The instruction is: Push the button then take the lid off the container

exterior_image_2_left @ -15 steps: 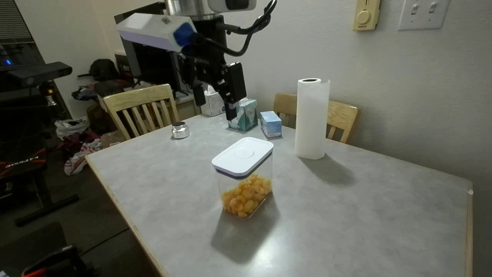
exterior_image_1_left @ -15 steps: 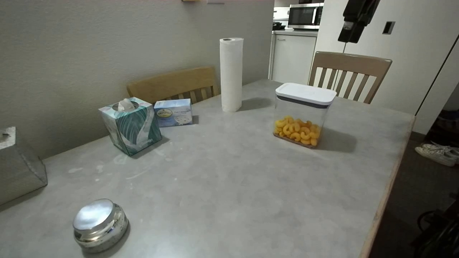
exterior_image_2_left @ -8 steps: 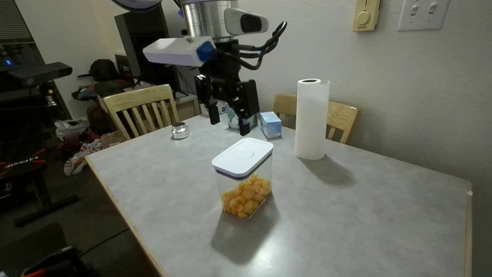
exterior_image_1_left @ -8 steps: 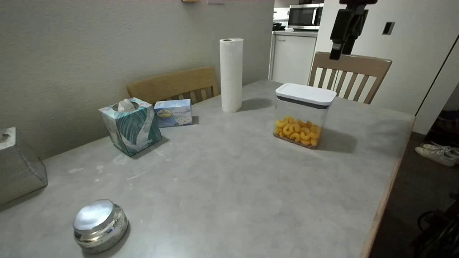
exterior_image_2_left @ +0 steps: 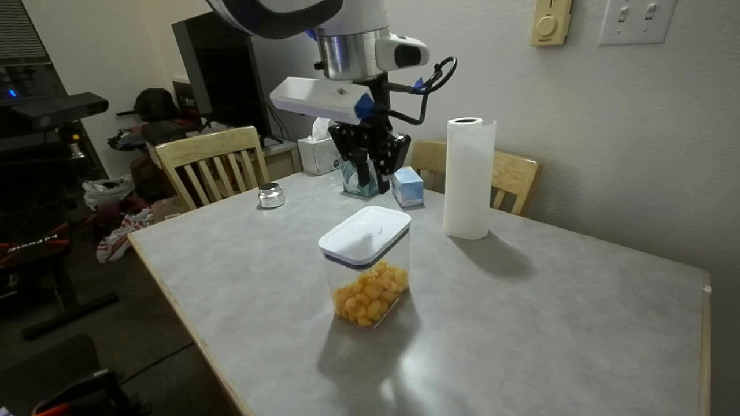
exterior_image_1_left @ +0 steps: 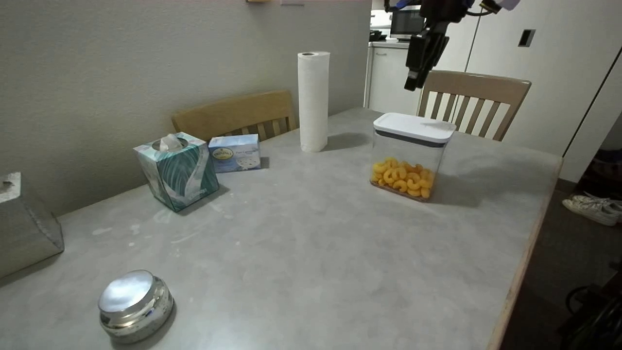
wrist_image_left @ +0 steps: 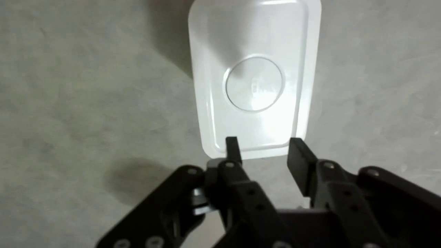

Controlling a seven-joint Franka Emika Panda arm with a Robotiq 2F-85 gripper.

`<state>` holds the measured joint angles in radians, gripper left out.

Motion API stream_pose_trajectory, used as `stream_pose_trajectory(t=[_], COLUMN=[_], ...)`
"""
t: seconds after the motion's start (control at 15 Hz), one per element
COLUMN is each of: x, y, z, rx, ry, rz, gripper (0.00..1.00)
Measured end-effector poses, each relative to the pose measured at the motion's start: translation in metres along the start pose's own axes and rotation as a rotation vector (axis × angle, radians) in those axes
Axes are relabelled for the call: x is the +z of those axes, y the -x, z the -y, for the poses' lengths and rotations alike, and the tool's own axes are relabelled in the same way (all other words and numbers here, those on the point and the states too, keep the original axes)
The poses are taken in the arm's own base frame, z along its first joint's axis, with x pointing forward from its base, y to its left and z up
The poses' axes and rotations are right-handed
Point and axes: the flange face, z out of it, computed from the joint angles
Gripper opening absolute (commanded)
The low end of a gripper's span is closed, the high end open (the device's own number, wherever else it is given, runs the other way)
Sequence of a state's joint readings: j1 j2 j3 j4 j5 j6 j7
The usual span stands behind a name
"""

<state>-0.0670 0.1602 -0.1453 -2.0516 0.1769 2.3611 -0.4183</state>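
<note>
The clear container [exterior_image_1_left: 402, 163] stands upright on the table with yellow-orange pieces in its lower half. Its white lid [exterior_image_2_left: 350, 245] sits flat on top, as both exterior views show. A round button [wrist_image_left: 254, 84] lies in the lid's middle, flush or nearly so, partly shaded. In an exterior view my gripper [exterior_image_2_left: 374, 180] hangs above the lid without touching it. In the wrist view, the gripper [wrist_image_left: 264, 142] overlaps the lid's near short edge. Its fingers [wrist_image_left: 300, 165] are part-way closed, a gap still between them and nothing held.
A tall paper towel roll [exterior_image_1_left: 313, 102] stands near the container. Along the wall side are a blue tea box [exterior_image_1_left: 236, 153], a teal tissue box [exterior_image_1_left: 177, 170] and a grey tissue box [exterior_image_1_left: 26, 223]. A silver dome [exterior_image_1_left: 136, 306] sits farther off. Chairs [exterior_image_2_left: 211, 164] border the table.
My gripper has come down and across to above the lid, and its fingers have drawn closer together. A shadow now falls on the lid. The container and lid have not moved.
</note>
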Motion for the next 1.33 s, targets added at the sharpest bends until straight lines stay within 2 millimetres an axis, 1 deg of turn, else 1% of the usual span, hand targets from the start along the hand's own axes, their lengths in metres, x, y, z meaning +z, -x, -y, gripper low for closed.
stream_pose_trajectory(t=[0.13,0.33,0.73,1.07,1.2,1.33], x=[0.002,0.006,0.011,0.016,0.024,0.037], y=[-0.012,-0.020,-0.014,-0.010,-0.009,-0.007], z=[0.013,0.026,0.021,0.021,0.023,0.023], rx=[-0.025,-0.049,-0.045,-0.043,-0.041,-0.037], ry=[-0.017,-0.030,0.023,0.025,0.016,0.006], rz=[0.000,0.013,0.075,0.106,0.118,0.138], gripper=[0.00,0.00,0.00,0.00,0.00,0.00])
